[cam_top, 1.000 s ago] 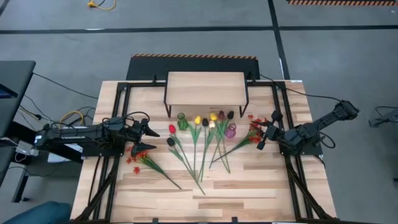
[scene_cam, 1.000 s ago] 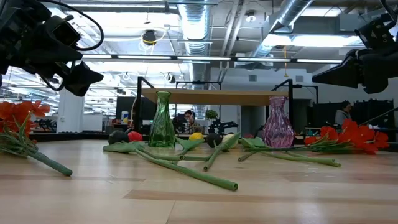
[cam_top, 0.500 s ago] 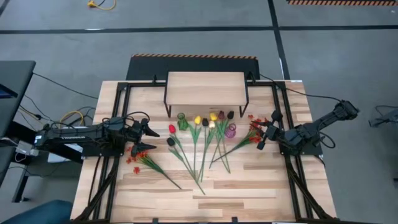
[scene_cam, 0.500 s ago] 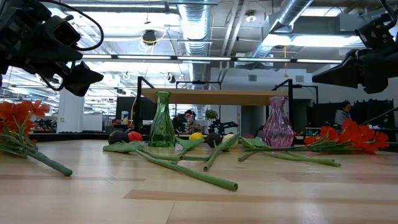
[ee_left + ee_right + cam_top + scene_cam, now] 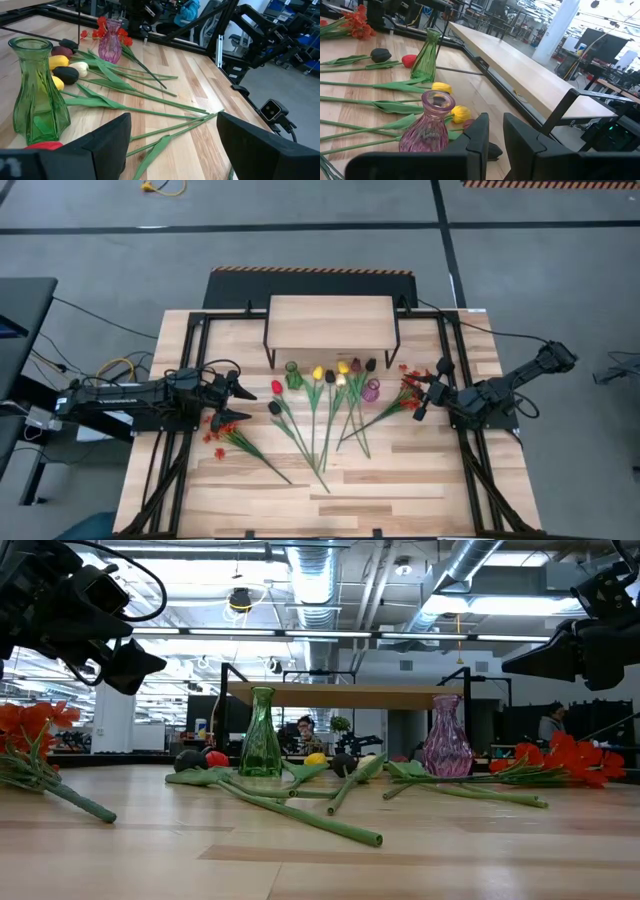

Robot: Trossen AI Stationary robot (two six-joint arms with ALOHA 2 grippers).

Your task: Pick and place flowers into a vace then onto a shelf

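Several long-stemmed tulips (image 5: 322, 415) lie flat on the tabletop, their heads pointing toward the shelf (image 5: 330, 321). Between the heads a green glass vase (image 5: 293, 375) and a purple vase (image 5: 371, 390) stand upright and empty. One red-orange blossom spray (image 5: 225, 430) lies at the left and another (image 5: 408, 396) at the right. My left gripper (image 5: 243, 389) hovers open left of the green vase (image 5: 37, 90), holding nothing. My right gripper (image 5: 422, 395) hovers right of the purple vase (image 5: 431, 125). Its fingers are shut to a narrow slit, with nothing between them.
The shelf stands on thin black legs at the table's far middle, and its plank top (image 5: 520, 70) is bare. Black frame rails (image 5: 190, 370) run along the table's left and right sides. Bare wood (image 5: 330, 500) lies toward the near edge. People sit in the room beyond (image 5: 303, 730).
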